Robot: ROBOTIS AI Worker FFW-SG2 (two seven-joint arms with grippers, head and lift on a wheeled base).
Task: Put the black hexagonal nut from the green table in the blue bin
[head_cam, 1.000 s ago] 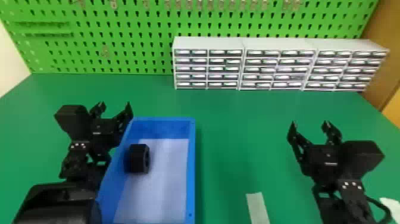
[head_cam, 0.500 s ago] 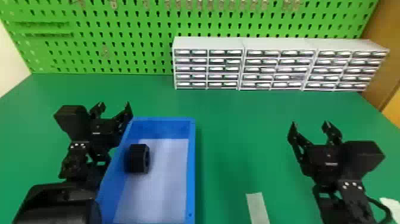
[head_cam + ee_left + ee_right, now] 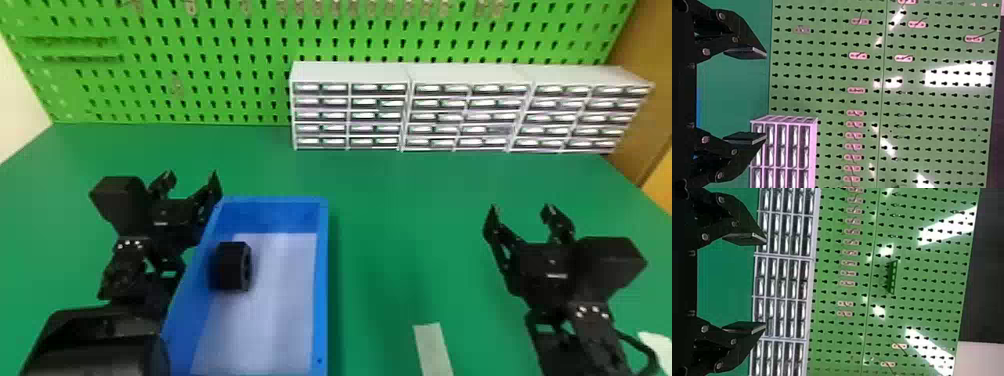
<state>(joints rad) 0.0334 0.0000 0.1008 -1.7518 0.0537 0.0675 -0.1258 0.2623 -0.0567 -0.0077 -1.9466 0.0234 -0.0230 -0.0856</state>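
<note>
Still see black nut (image 3: 231, 266) inside blue bin (image 3: 322, 285), with left gripper (image 3: 766, 96) and right gripper (image 3: 766, 283) spread, empty; looks finished.

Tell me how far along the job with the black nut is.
Done, by the look of it: the black hexagonal nut is inside the blue bin, near its left wall. In hand: nothing; the left gripper and right gripper are both open, with nothing between their fingers. Left: seemingly nothing, since the nut is in the bin and neither gripper holds it.
</note>
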